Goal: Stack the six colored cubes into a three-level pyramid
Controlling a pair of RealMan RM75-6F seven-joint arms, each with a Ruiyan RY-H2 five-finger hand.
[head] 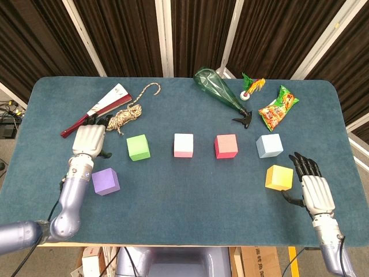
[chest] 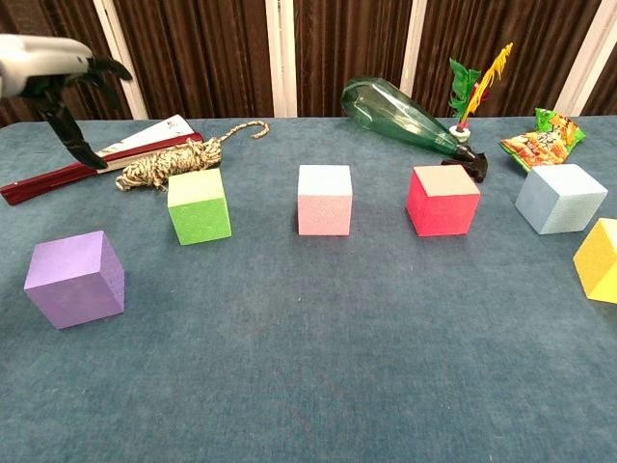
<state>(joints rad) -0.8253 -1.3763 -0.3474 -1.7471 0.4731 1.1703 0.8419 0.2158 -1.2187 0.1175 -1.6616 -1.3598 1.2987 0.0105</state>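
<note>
Six cubes lie apart on the blue table: purple, green, pink, red, light blue and yellow. My left hand hovers open above the table, just behind the purple cube and left of the green one. My right hand hovers open right of the yellow cube, not touching it; the chest view does not show it.
Along the back lie a folded fan, a coil of rope, a green glass bottle on its side, a feather shuttlecock and a snack bag.
</note>
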